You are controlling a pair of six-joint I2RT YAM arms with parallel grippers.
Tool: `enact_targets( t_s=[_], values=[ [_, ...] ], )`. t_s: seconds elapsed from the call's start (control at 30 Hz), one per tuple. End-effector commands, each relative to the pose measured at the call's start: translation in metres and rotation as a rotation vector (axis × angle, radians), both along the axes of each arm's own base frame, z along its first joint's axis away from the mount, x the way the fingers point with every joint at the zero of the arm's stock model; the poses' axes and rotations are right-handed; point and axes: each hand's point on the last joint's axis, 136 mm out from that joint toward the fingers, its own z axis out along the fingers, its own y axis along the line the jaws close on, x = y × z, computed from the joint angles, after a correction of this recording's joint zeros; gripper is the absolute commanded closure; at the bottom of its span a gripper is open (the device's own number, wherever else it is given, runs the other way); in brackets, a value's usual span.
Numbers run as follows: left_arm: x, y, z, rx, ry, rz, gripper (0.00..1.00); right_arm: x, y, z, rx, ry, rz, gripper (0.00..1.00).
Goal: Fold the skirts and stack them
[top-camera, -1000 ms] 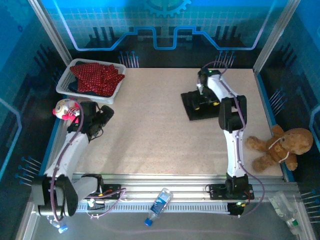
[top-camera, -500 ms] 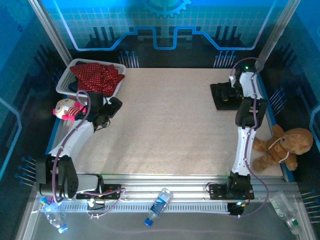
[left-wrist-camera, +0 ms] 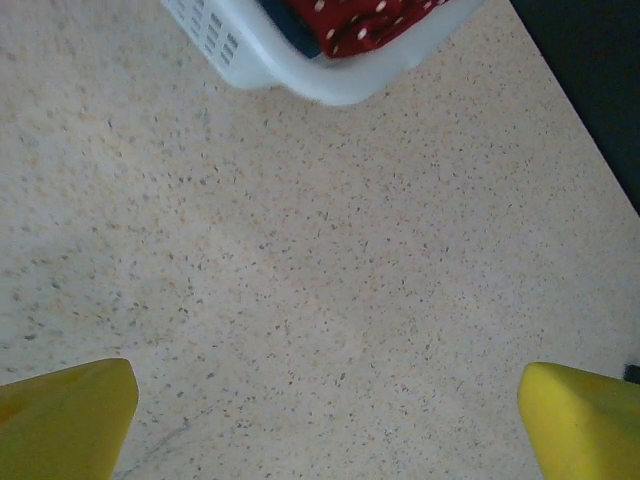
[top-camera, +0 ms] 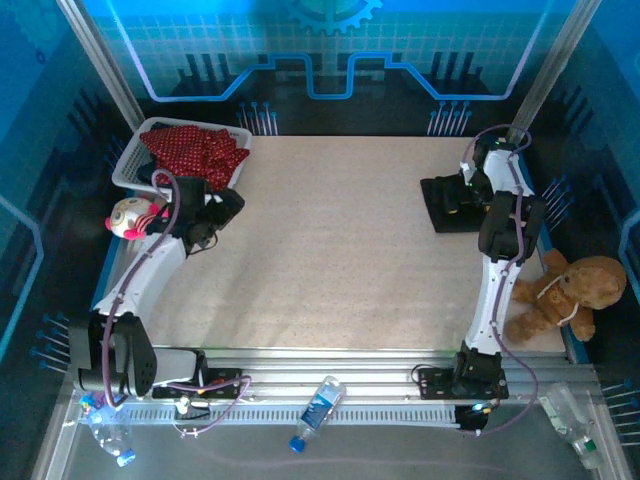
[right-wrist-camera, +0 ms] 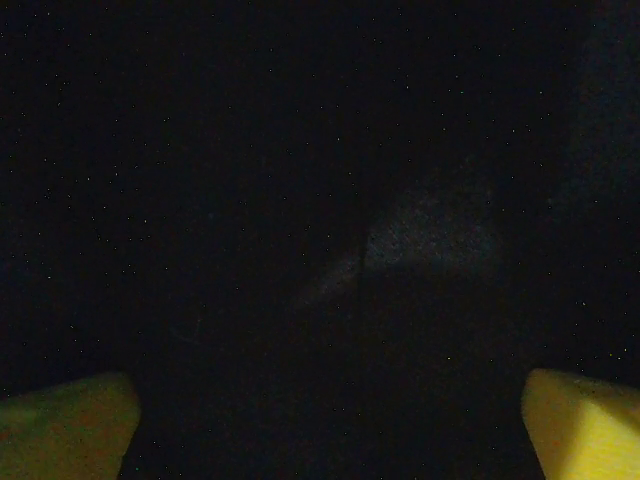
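Note:
A folded black skirt (top-camera: 437,192) lies flat at the table's far right. My right gripper (top-camera: 457,200) is low over it, and in the right wrist view the black skirt (right-wrist-camera: 300,200) spreads under the open gripper (right-wrist-camera: 325,425), whose yellow fingertips (right-wrist-camera: 65,415) stand wide apart with nothing pinched. The red patterned skirt (top-camera: 195,152) is heaped in the white basket (top-camera: 130,165) at the far left. My left gripper (top-camera: 220,212) is just in front of that basket, open (left-wrist-camera: 325,420) above bare tabletop. In the left wrist view the red skirt (left-wrist-camera: 360,20) and some blue denim (left-wrist-camera: 300,40) show inside the basket (left-wrist-camera: 300,75).
A pink-and-white plush toy (top-camera: 130,215) sits beside the left arm at the table's left edge. A brown teddy bear (top-camera: 555,295) lies at the right edge near the right arm. A water bottle (top-camera: 318,408) rests on the front rail. The speckled tabletop (top-camera: 330,250) stretches between the arms.
The black skirt and the right gripper have moved from centre-right to the table's far right. The left gripper has moved up closer to the basket.

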Motion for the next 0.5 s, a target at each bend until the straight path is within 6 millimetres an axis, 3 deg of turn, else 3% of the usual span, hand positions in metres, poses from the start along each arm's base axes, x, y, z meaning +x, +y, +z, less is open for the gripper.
enact_targets(
  t_s=[0.0,0.13,0.23,0.33,0.47],
  values=[
    [0.010,0.018,0.033,0.198,0.008,-0.053,0.01,-0.003,0.006,0.018,-0.028,0.008,0.002,0.00],
    [0.030,0.051,0.045,0.347,0.075,-0.024,0.01,0.017,0.006,0.091,-0.113,-0.177,-0.085,0.00],
    [0.058,0.064,0.043,0.372,0.115,-0.040,0.01,0.023,0.033,0.134,-0.072,-0.323,-0.078,0.00],
    [0.091,0.067,0.037,0.400,0.148,-0.082,0.02,0.021,0.076,0.160,0.070,-0.420,-0.003,0.00],
    [0.136,0.067,0.027,0.395,0.167,-0.103,0.06,0.010,0.124,0.174,0.210,-0.450,0.046,0.00]
  ],
)
